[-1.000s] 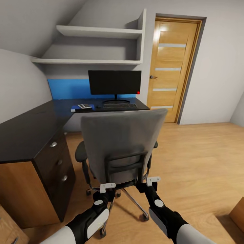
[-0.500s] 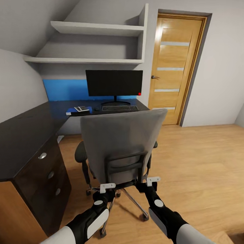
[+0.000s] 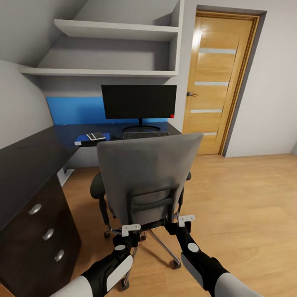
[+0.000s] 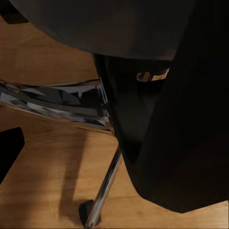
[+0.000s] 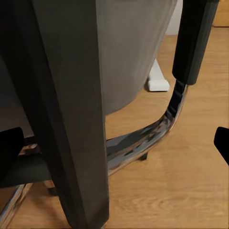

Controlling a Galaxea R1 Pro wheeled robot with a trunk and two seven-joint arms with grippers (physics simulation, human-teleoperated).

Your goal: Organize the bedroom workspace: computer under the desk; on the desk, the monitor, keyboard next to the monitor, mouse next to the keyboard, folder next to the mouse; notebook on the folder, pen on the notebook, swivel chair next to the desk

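Observation:
The swivel chair [image 3: 146, 177] stands right in front of me, its grey back toward me. My left gripper [image 3: 133, 235] is low behind its seat, open, with one dark finger [image 4: 9, 148] beside the chrome base [image 4: 62, 102]. My right gripper [image 3: 181, 227] is open around the chair's back support [image 5: 71, 119]. Beyond the chair, the monitor [image 3: 139, 102] stands on the desk [image 3: 29, 152] with the keyboard [image 3: 145, 135] in front of it. To the keyboard's left lies the blue folder [image 3: 82, 140] with the grey notebook [image 3: 96, 136] on it. Mouse and pen are too small to make out. The computer is hidden.
The desk's black drawer unit [image 3: 37, 235] is close at my left, and its white leg [image 3: 64, 175] stands behind it. A wooden door [image 3: 216, 82] is at the back right, wall shelves [image 3: 111, 31] hang above the monitor. Open wooden floor [image 3: 247, 206] lies to the right.
The whole view has advanced toward the desk; monitor and door look larger and the drawer unit has slid left. The chair keeps its place at my grippers, rolling along with me.

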